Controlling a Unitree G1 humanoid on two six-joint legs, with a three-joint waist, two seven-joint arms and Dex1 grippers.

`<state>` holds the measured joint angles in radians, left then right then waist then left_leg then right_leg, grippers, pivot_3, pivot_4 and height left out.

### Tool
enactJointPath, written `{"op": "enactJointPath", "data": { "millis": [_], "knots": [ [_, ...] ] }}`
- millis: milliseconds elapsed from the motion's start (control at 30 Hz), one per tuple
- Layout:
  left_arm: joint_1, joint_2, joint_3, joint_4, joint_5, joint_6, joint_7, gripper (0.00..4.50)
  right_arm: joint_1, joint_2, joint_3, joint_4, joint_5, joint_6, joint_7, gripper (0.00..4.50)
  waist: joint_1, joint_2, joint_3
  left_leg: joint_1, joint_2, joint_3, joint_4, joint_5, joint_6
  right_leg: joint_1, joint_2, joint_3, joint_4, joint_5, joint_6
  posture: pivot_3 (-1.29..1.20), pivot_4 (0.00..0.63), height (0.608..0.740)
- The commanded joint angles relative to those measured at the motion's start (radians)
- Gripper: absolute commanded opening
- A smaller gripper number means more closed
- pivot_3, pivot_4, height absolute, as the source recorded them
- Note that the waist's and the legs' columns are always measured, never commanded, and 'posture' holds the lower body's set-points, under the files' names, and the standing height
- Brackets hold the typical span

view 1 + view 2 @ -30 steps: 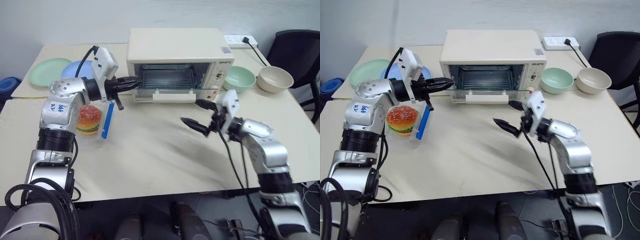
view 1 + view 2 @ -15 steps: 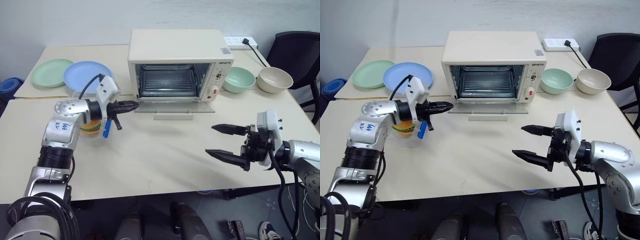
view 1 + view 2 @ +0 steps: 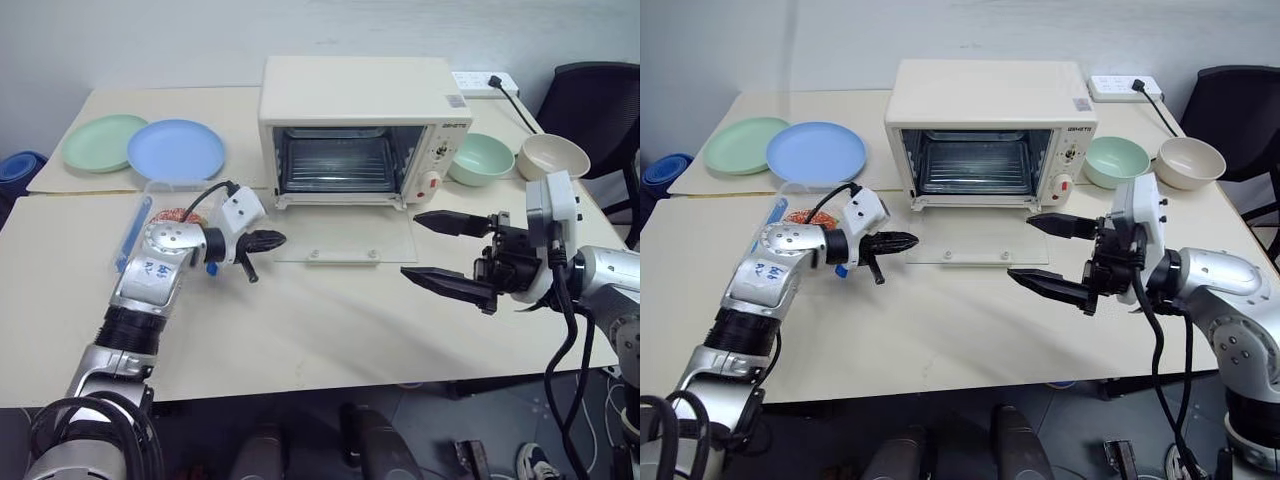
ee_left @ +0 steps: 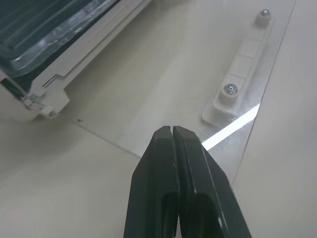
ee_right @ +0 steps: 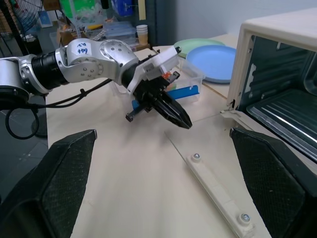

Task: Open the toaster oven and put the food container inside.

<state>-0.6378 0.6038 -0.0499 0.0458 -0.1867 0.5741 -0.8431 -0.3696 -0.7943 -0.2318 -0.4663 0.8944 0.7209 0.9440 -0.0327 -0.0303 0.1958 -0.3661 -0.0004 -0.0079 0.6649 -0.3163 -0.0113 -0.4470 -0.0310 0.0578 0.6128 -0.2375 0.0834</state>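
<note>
Now the toaster oven point(image 3: 363, 125) door has dropped flat onto the bench point(image 3: 300, 320), left hand point(image 3: 272, 240) pinched empty, right hand point(image 3: 450, 255) wide, food container point(image 3: 150, 205) ungrasped.

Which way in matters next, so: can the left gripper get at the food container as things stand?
Probably yes. The food container sits just behind the left gripper, nothing between them. But that gripper is shut and points at the oven door, so it must open and turn back.
</note>
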Motion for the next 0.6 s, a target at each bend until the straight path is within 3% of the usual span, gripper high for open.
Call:
{"op": "enactJointPath", "data": {
  "millis": [33,167,300,467,600],
  "knots": [
    [0.081,0.037,0.201,-0.286,-0.134,0.238,0.075,0.62,-0.049,0.001,0.025,0.025,-0.011,-0.027,0.025,4.50,-0.001,0.000,0.000,-0.001,0.001,0.000,0.000,0.000,0.000,-0.001,0.000,0.000,0.000,0.000,0.000,0.00,0.150,0.740],
    [0.219,0.015,0.453,-0.560,-0.231,0.532,0.211,1.82,-0.099,0.008,0.073,0.084,-0.029,-0.036,0.072,4.50,0.002,0.000,0.000,-0.001,0.001,-0.003,0.000,0.000,0.000,-0.001,0.000,0.000,0.000,0.000,-0.001,0.00,0.150,0.740],
    [0.353,-0.094,0.752,-0.810,-0.336,0.794,0.280,3.08,-0.171,0.019,0.138,0.178,-0.064,-0.040,0.133,4.50,0.004,0.000,0.000,-0.001,0.000,-0.004,0.001,0.000,0.000,0.000,0.000,-0.001,0.000,0.000,-0.001,0.00,0.150,0.740],
    [0.468,-0.182,0.921,-0.969,-0.399,0.917,0.294,4.48,-0.223,0.038,0.176,0.234,-0.094,-0.053,0.176,4.50,0.007,0.000,0.000,-0.001,-0.002,-0.006,0.002,0.001,-0.001,0.002,0.000,-0.002,0.000,0.000,-0.001,0.00,0.150,0.740],
    [0.459,-0.372,1.094,-1.084,-0.403,1.021,0.348,4.48,-0.252,0.068,0.215,0.274,-0.170,-0.114,0.188,4.50,0.006,-0.001,0.000,-0.001,-0.003,-0.006,0.003,0.001,-0.001,0.002,0.002,-0.003,0.000,0.000,-0.001,0.00,0.150,0.740]
  ]
}}
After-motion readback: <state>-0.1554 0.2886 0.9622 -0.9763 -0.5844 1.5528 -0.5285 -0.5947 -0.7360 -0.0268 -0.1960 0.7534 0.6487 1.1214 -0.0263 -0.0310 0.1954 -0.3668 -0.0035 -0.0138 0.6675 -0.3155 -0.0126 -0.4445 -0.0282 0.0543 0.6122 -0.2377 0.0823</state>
